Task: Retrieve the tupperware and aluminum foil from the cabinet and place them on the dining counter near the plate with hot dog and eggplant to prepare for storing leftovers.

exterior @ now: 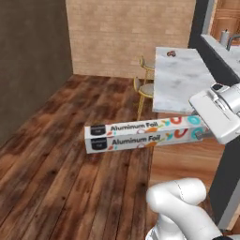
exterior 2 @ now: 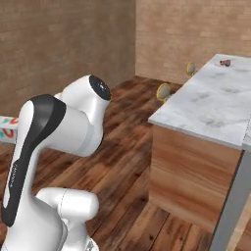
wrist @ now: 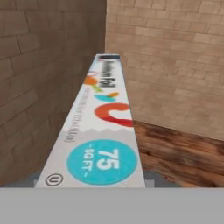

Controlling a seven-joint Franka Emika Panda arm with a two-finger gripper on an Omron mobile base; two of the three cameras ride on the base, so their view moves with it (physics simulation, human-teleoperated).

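The aluminum foil (exterior: 146, 133) juts level above the wooden floor (exterior: 70, 187), its teal end clamped in the gripper (exterior: 205, 133), beside the dining counter (exterior: 180, 77); far along, apparently, the plate (exterior: 171, 54).

The robot's arm (exterior 2: 59, 147) was glossy white, built from fat, rounded tube segments that swelled into bulbous joints. A long black band ran down the outer side of one upper segment, and a round black cap closed the end of the shoulder-like joint (exterior 2: 99, 88) beside it. Lower down, a smooth white elbow (exterior: 180, 194) curved like a bent pipe. The hand (exterior: 216, 115) was a flat, boxy white block with softened corners, topped by a small dark fitting, with a short grey stub at its front edge.
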